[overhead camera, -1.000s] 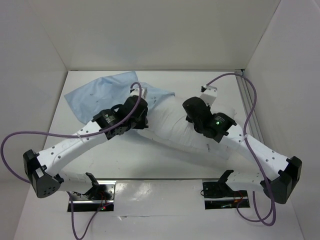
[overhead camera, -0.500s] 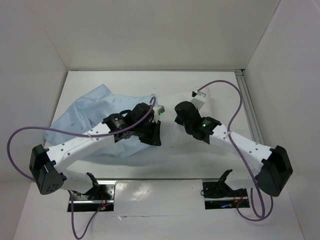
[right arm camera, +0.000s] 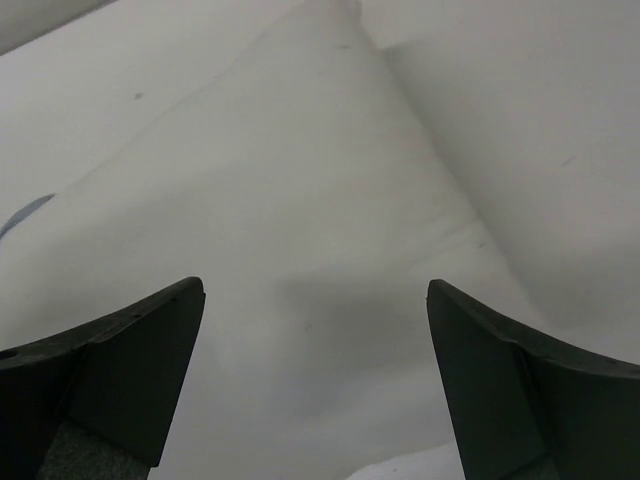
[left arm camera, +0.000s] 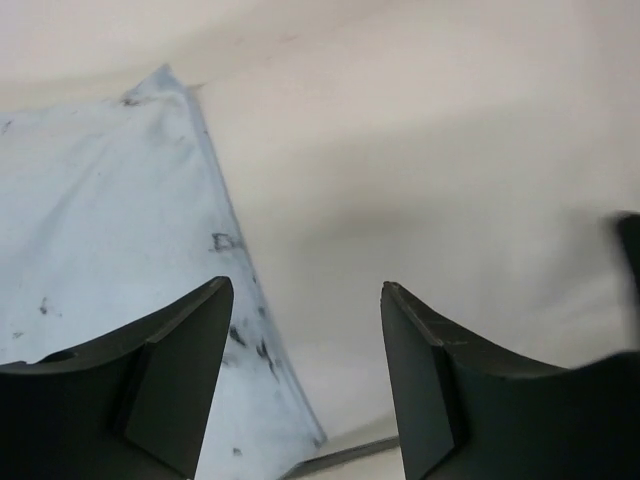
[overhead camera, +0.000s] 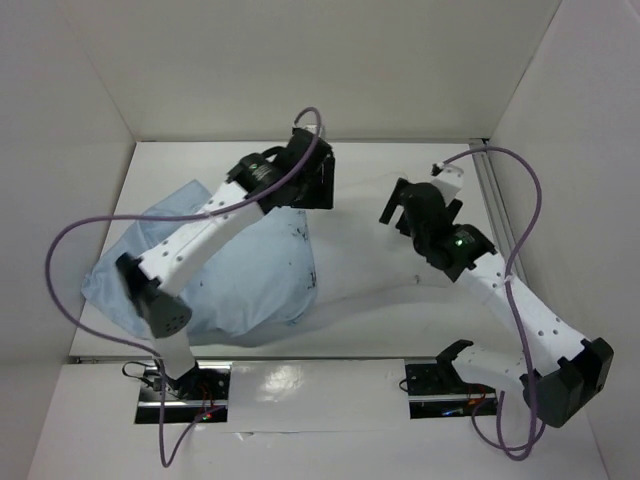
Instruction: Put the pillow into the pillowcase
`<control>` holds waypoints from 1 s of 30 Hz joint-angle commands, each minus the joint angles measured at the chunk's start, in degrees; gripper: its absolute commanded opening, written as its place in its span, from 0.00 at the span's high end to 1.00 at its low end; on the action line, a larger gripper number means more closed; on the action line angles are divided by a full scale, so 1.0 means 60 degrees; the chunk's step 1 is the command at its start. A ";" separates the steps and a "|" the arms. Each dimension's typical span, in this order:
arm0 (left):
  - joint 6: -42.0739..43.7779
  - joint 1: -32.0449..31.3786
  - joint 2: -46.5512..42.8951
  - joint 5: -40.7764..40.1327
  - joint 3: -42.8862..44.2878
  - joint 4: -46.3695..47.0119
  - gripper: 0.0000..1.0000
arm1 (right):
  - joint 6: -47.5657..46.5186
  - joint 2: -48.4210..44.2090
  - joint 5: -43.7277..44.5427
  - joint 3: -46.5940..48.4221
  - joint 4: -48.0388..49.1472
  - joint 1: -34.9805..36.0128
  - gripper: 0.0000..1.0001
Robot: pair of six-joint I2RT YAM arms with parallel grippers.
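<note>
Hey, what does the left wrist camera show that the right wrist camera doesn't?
Left wrist only: a broad stretch of the light blue pillowcase, with dark specks near its straight edge. Right wrist only: a far corner of the white pillow, narrowing toward the top of the frame; the only blue there is a thin sliver at the left edge. Both: white fabric below an open tool, the left tool and the right tool, with nothing held.
</note>
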 commanded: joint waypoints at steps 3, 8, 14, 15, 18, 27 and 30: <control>-0.0822 0.0084 0.2444 -0.2282 0.1472 -0.2680 0.26 | -0.2088 0.0419 -0.3149 0.0091 0.0265 -0.3104 0.01; -0.1191 0.0084 0.2695 -0.2883 0.1211 -0.3195 0.32 | -0.2473 0.0785 -0.6302 -0.0729 0.1028 -0.4953 0.01; -0.1279 0.0172 0.2226 -0.3002 0.0536 -0.3195 0.41 | -0.2473 0.0786 -0.7665 -0.1843 0.1848 -0.5130 0.01; -0.1279 0.0259 0.2226 -0.2914 0.0420 -0.3195 0.46 | -0.2473 0.0785 -0.7813 -0.1931 0.1936 -0.5130 0.01; -0.1031 0.0348 0.2036 -0.2475 0.0230 -0.2962 0.72 | -0.2370 0.0873 -0.8501 -0.2268 0.2317 -0.5130 0.01; -0.0153 0.0553 0.1626 -0.0822 0.1076 -0.2200 1.00 | -0.2064 0.0480 -0.9089 -0.2358 0.2684 -0.4501 1.00; 0.0506 0.0437 0.1407 0.0929 0.1253 -0.1107 1.00 | -0.1844 0.0084 -0.9191 -0.2139 0.2772 -0.4370 1.00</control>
